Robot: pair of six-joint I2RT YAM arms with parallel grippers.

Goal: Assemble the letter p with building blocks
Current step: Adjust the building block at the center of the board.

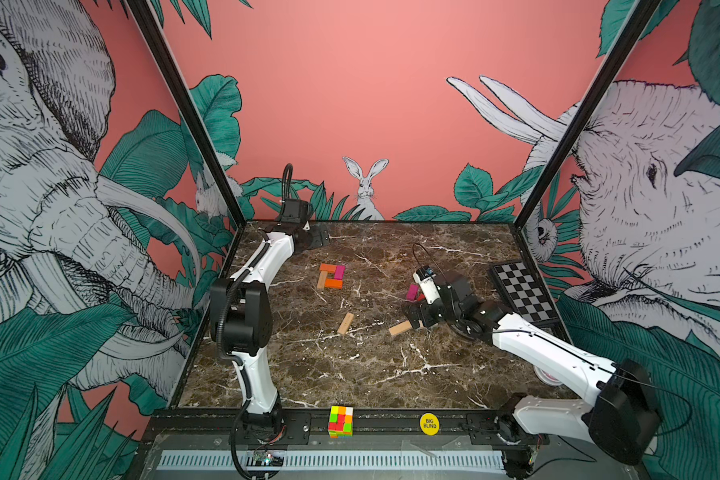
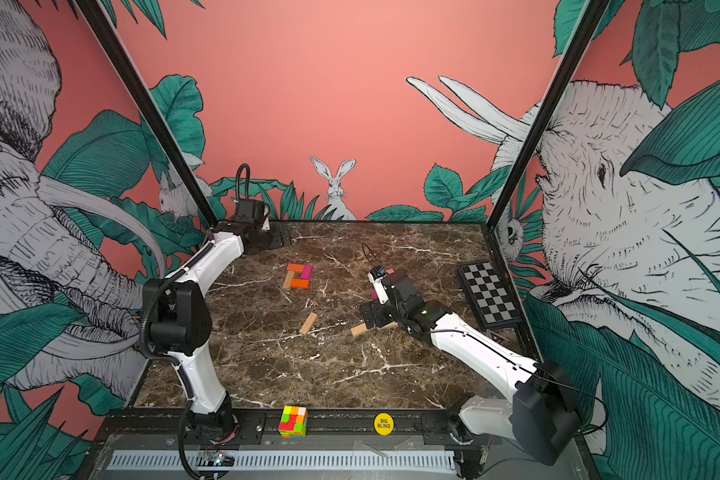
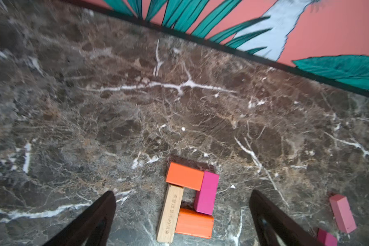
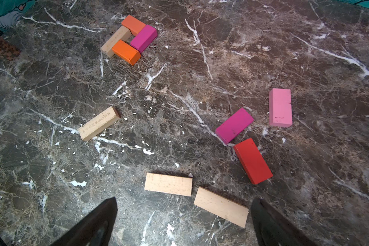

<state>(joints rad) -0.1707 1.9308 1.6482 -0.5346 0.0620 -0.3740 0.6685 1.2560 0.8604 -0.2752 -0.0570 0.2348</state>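
I read the marble table (image 1: 350,374) from the top views, with 12 o'clock at the back wall. At abt 11 o'clock from the centre, four of the building blocks (image 1: 331,276) lie flat and touch, making a small closed ring. The far orange block (image 3: 184,175) is at 12, the ring magenta block (image 3: 207,192) at 3, the near orange block (image 3: 194,222) at 6 and the ring tan block (image 3: 170,213) at 9, its near end poking a bit past the orange. The left gripper (image 3: 182,192) hangs beyond the ring, near the back edge at 11 o'clock, with its fingers (image 3: 98,215) spread fully wide and nothing betw. them. Near the centre lies a lone tan block (image 1: 345,323), long axis toward 1 o'clock. At its 3 o'clock the right gripper (image 4: 184,199) hovers low, also wide apart and holding nothing. Under it two more tan blocks (image 4: 168,184) lie flat on the table, almost end to end, not gripped. Beyond them, toward 1 o'clock, a red block (image 4: 252,160) and a loose magenta block (image 4: 234,125) lie just beside each other, and a pink block (image 4: 280,107) lies a little apart. The chessboard (image 1: 522,293) sits at the 3 o'clock edge. The puzzle cube (image 1: 341,422) and a yellow disc (image 1: 429,424) are on the front rail at 6 o'clock.
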